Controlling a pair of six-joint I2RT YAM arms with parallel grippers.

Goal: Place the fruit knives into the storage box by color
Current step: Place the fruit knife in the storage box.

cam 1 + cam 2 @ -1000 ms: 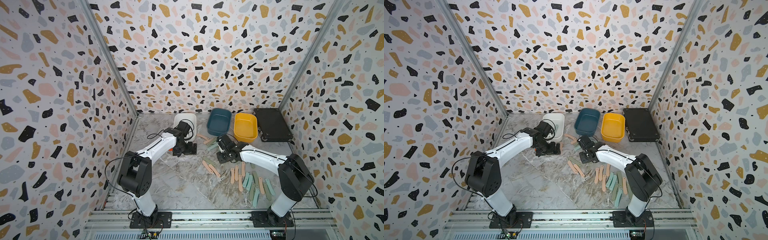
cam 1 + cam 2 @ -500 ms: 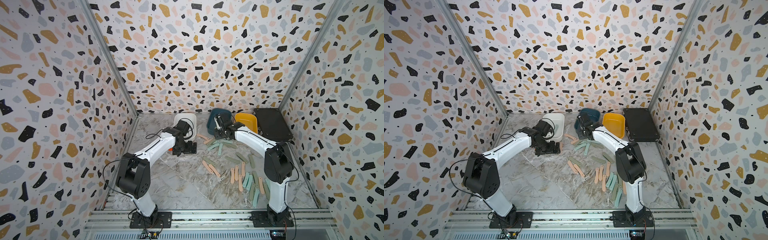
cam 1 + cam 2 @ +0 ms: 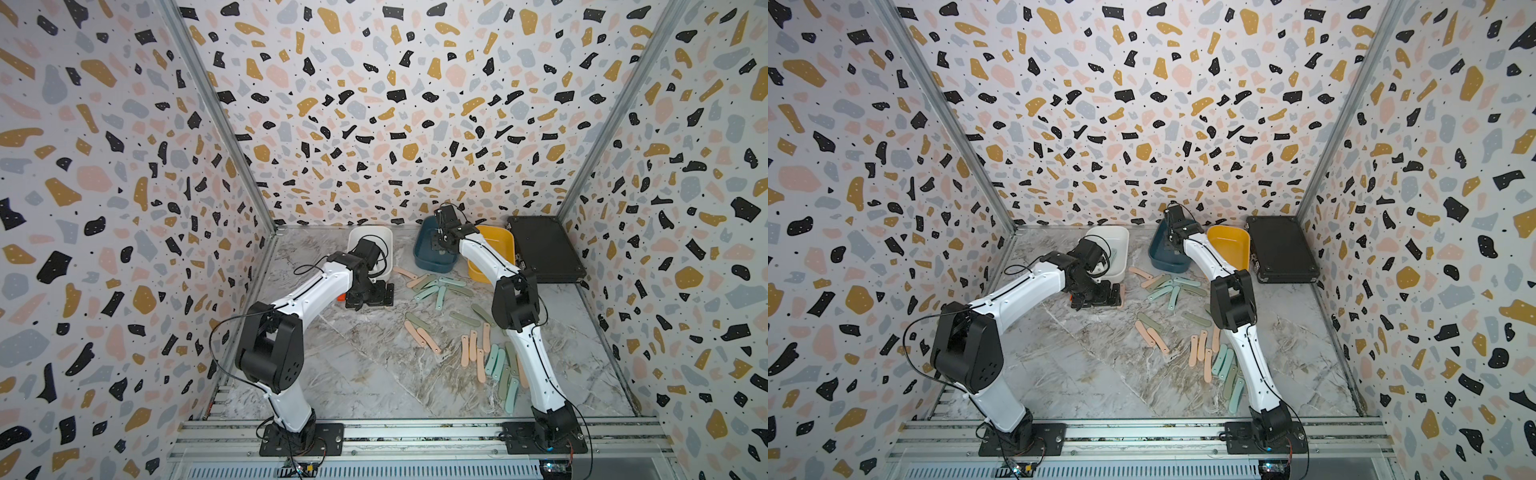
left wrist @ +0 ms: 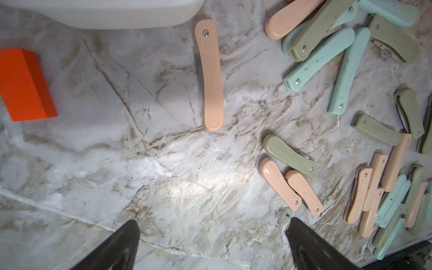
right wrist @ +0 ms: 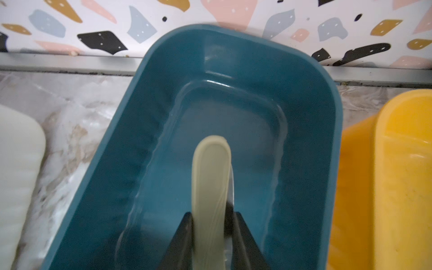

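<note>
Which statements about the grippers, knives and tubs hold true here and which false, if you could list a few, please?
1. The right gripper holds a sage green knife above the teal tub. True.
2. The left gripper is shut on a peach knife. False: it is open and empty above the table.
3. Several knives lie in the teal tub. False: the floor that shows is bare.
4. An orange block lies on the table near the white tub. True.

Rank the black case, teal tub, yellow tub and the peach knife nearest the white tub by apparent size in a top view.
1. black case.
2. teal tub and yellow tub: look alike, both partly covered, so unranked.
3. peach knife, smallest.
</note>
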